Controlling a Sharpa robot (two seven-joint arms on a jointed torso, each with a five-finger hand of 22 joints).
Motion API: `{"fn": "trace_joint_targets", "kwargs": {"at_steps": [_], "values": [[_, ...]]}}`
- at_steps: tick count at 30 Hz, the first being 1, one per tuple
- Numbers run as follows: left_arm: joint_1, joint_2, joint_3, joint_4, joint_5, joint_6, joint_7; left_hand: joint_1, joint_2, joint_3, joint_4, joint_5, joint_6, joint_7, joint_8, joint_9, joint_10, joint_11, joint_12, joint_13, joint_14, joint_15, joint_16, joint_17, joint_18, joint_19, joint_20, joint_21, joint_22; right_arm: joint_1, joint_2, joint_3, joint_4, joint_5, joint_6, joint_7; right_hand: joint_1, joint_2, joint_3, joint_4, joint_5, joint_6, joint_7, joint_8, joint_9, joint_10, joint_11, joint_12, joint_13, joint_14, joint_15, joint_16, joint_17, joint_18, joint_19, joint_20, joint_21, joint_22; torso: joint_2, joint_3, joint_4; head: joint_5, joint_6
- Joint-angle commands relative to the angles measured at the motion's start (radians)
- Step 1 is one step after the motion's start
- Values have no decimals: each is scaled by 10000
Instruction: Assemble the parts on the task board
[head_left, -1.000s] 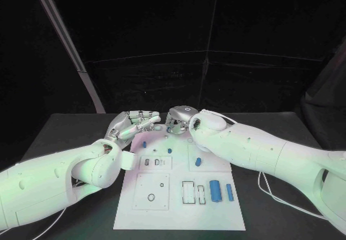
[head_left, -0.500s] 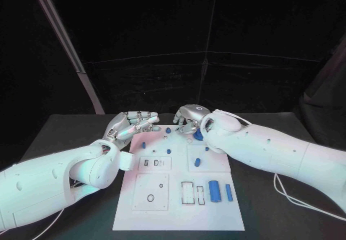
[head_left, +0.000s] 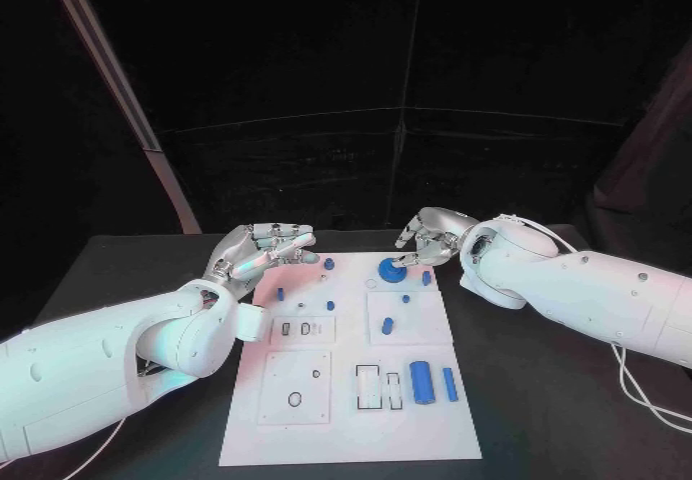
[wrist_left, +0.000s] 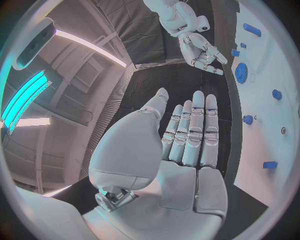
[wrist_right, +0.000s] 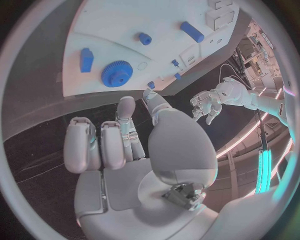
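Showing gear teeth: right wrist view alone

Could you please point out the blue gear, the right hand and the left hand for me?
blue gear (head_left: 391, 268): head view, its toothed face.
right hand (head_left: 428, 233): head view, back of hand.
left hand (head_left: 260, 249): head view, its palm.

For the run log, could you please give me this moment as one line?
left hand: open, raised at task board far-left corner | right hand: open, empty, above far-right edge | blue gear: on board beside right hand
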Motion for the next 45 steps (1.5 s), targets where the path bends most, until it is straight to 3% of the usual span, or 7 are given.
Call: {"fn": "trace_joint_targets", "kwargs": {"at_steps": [1,10,26,35,45], "values": [[17,17,8,-7,-46,159,33,11,101,1,-45,13,45,51,-58,-11,4,42,-58,-9,23,61,-61,14,129,53,21,-66,-9,31,-27,2,-10,196,951,-653,302,4,-331,173,23,-173,39,53,-5,-139,57,858,1022,521,150,214,354,-82,48,51,87,156,-5,3,-21,-15,-1],[15,35,8,-44,-46,181,21,11,101,1,-45,13,45,51,-58,-11,4,42,-58,-9,23,61,-61,14,129,53,21,-66,-9,36,263,-2,-343,-223,1078,-806,859,58,-765,318,-9,-579,167,57,-17,-266,174,1753,2144,558,245,490,847,-123,122,169,211,403,13,4,-9,-24,3],[11,68,7,-85,-46,218,-7,20,110,3,-70,13,52,46,-69,-10,11,39,-73,-8,22,61,-80,18,129,53,22,-74,-16,24,1018,-15,-1093,-1161,1038,-615,1360,265,-758,255,-106,-608,170,213,8,-77,179,2458,2962,585,262,626,1098,-155,205,198,300,592,11,0,-3,-14,-74],[11,79,7,-98,-46,242,-27,20,110,3,-70,13,52,46,-69,-10,11,39,-73,-8,22,61,-80,18,129,53,22,-74,-16,12,1292,-22,-1443,-1358,1519,-556,1472,318,-700,223,-314,-562,159,297,16,137,173,2919,3466,597,259,677,1199,-173,251,199,343,689,12,-8,-5,-17,-113],[11,62,7,-115,-46,350,-111,39,124,10,-106,13,51,50,-89,-11,14,41,-95,-9,23,61,-103,23,131,54,23,-84,-25,-31,1359,-31,-1490,-1327,1897,-438,1457,350,-693,235,-355,-496,149,363,23,301,168,3261,3828,605,257,707,1255,-185,282,198,370,754,11,-3,-15,-13,-151]]}}
